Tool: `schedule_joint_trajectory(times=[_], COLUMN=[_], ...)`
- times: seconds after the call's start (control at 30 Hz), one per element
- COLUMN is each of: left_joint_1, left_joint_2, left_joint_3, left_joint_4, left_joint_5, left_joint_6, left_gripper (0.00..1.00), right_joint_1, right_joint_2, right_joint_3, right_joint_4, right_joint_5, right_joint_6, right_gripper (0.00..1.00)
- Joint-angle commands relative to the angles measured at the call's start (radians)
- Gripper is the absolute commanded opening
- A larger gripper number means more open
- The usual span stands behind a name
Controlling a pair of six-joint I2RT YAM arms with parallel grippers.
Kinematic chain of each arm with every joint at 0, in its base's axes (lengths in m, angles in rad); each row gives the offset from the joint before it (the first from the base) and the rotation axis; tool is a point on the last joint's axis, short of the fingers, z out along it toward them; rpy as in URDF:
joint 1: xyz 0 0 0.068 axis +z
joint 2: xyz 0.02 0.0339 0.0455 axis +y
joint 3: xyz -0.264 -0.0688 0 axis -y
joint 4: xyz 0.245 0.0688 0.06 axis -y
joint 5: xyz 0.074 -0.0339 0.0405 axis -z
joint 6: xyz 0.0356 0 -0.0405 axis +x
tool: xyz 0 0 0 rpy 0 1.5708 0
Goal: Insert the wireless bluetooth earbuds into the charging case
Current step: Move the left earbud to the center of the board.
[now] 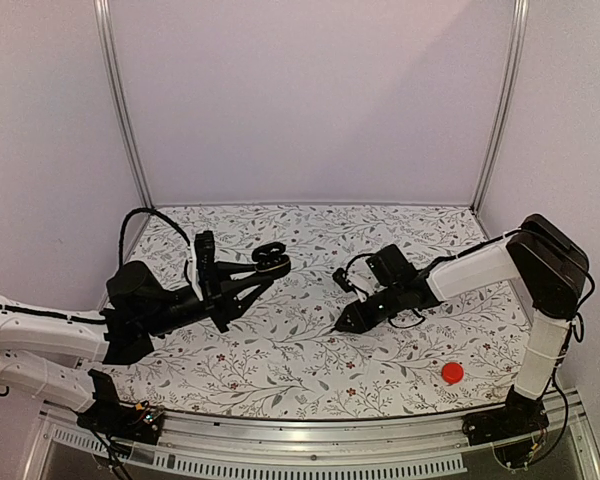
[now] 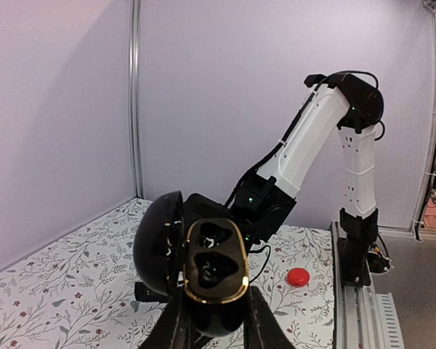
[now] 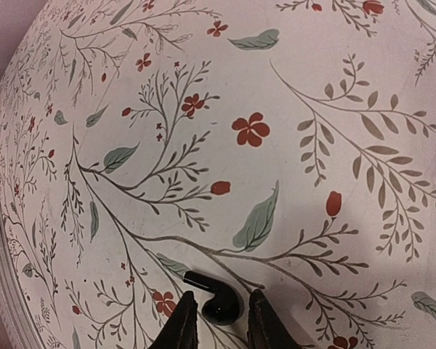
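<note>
My left gripper (image 1: 263,272) is shut on the charging case (image 1: 270,259), holding it above the table at left centre. In the left wrist view the glossy black case (image 2: 203,262) stands open. Its lid is swung to the left, and a gold rim runs round two dark hollows. My left fingers (image 2: 176,320) clamp its lower body. My right gripper (image 1: 342,326) is down at the tabletop in the middle. In the right wrist view a black earbud (image 3: 219,302) lies on the cloth. The right gripper (image 3: 220,297) straddles its head, slightly open with small gaps on both sides.
A flat red disc (image 1: 452,373) lies on the floral tablecloth (image 1: 310,370) near the right arm's base, also seen as the red disc (image 2: 299,276). White walls and metal posts (image 1: 120,100) close off the back. A metal rail (image 1: 310,455) runs along the near edge.
</note>
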Motion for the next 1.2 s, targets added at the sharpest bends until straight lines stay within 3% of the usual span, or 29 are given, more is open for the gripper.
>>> schedule_joint_trajectory(times=[0.0,0.43,0.87,1.17], left_joint_1=[0.013,0.013,0.014,0.014], left_joint_2=[-0.015,-0.009,-0.014,-0.011], left_joint_3=[-0.017,-0.017,-0.024,-0.023], left_joint_4=[0.007,0.011,0.011,0.014], left_joint_5=[-0.008,-0.008,-0.014,-0.013], left_joint_6=[0.003,0.005,0.007,0.007], left_gripper=[0.17,0.17,0.17,0.17], right_joint_1=[-0.018,-0.013,0.027,0.045], right_joint_2=[0.016,-0.008,-0.017,-0.015], right_joint_3=[-0.036,-0.102,-0.111,-0.118], right_joint_4=[0.047,0.079,0.04,0.025], right_joint_5=[-0.037,0.006,0.133,0.166], right_joint_6=[0.002,-0.005,-0.047,-0.055], right_gripper=[0.24,0.26,0.22,0.26])
